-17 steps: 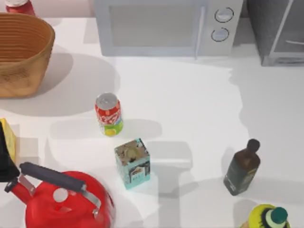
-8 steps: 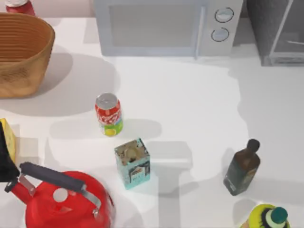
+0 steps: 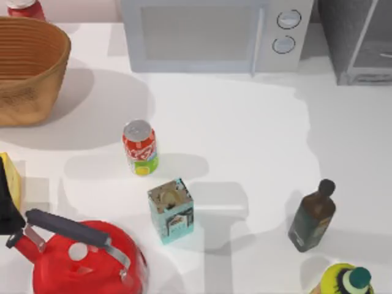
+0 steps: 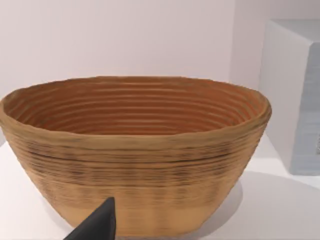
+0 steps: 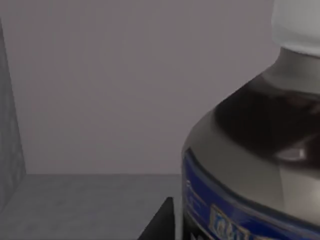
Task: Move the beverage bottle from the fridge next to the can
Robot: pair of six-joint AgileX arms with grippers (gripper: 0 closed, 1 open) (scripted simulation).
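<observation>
The red can stands upright left of the table's middle. The grey fridge is at the back right corner. In the right wrist view the beverage bottle looms very close, with its dark drink, blue-edged label and white cap, in front of the fridge's grey inner wall. A dark part of my right gripper sits right beside the bottle's label. A dark part of my left gripper points at the woven basket.
A white microwave stands at the back. The basket is back left. A teal carton, red kettle, dark olive bottle and yellow-green bottle crowd the front.
The shadow on the table in front of the fridge has shifted slightly. None of the objects on the table has moved.
</observation>
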